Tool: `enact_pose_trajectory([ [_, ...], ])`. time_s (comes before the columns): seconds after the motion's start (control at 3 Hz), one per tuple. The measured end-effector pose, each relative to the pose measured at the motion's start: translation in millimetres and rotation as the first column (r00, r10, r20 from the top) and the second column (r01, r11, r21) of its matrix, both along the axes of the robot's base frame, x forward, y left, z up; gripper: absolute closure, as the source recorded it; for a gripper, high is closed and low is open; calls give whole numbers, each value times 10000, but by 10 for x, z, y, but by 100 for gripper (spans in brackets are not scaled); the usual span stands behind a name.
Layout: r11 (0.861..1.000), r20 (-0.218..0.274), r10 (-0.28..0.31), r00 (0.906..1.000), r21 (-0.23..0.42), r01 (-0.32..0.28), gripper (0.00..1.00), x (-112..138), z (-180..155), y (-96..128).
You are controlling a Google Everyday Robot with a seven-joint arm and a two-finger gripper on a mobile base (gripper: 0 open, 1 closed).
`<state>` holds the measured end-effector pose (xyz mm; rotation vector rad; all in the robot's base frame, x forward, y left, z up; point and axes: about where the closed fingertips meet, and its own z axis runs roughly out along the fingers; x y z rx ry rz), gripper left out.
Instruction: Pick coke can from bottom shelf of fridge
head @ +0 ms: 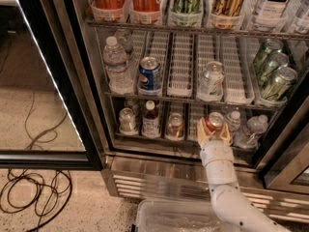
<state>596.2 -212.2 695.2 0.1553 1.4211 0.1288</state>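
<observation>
The fridge stands open, its black-framed glass door swung out to the left. My gripper reaches up from below to the front of the bottom shelf, right of centre. Its pale fingers are closed on either side of the red coke can, which has a silver top. The can sits at the shelf's front edge, tilted slightly toward me. The white arm rises in front of the steel base grille.
On the bottom shelf are a silver can, a dark bottle, a copper-brown can and water bottles. Above are a Pepsi can and green cans. A clear bin and cables lie on the floor.
</observation>
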Motion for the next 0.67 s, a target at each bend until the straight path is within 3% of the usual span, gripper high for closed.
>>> enact_pose_trajectory([
  [0.33,9958,-154,890,9959,252,-885,100,-154,80,-156],
  [0.67,9830,-293,1755,9840,593,-1736,100,-336,151,-275],
])
